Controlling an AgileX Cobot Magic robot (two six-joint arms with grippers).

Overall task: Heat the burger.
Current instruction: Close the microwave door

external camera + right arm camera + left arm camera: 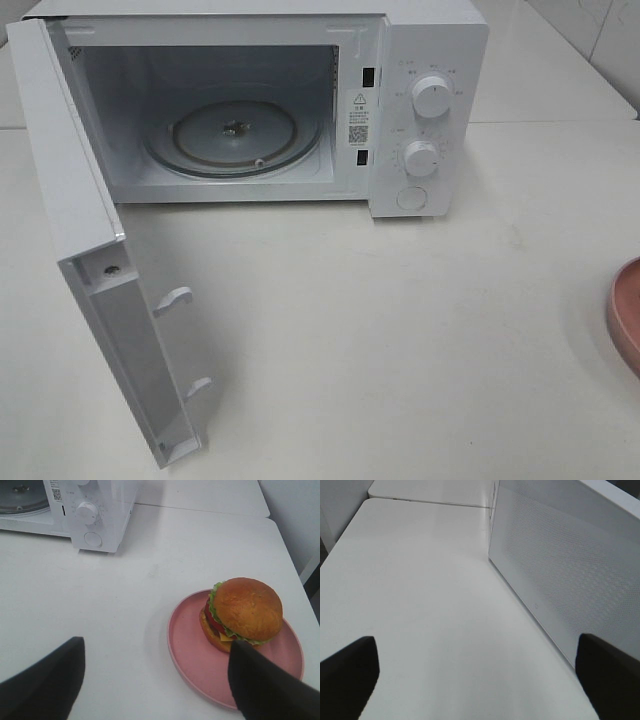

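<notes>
The burger (242, 614), with a golden-brown bun, lettuce, tomato and cheese, sits on a round pink plate (195, 650) in the right wrist view. Only the plate's edge (627, 315) shows at the right border of the exterior view; the burger is out of view there. The white microwave (420, 110) stands at the back with its door (95, 260) swung wide open and its glass turntable (235, 135) bare. My right gripper (155, 680) is open, above the table, with one finger (265, 685) over the plate's near rim. My left gripper (480, 672) is open beside the door's outer face (560, 570).
The microwave's two knobs (432, 97) and round button (412, 199) face front on its right panel. The open door juts toward the table's front left. A seam between table sections runs behind the microwave (430, 501). A wall stands on the right (295, 515).
</notes>
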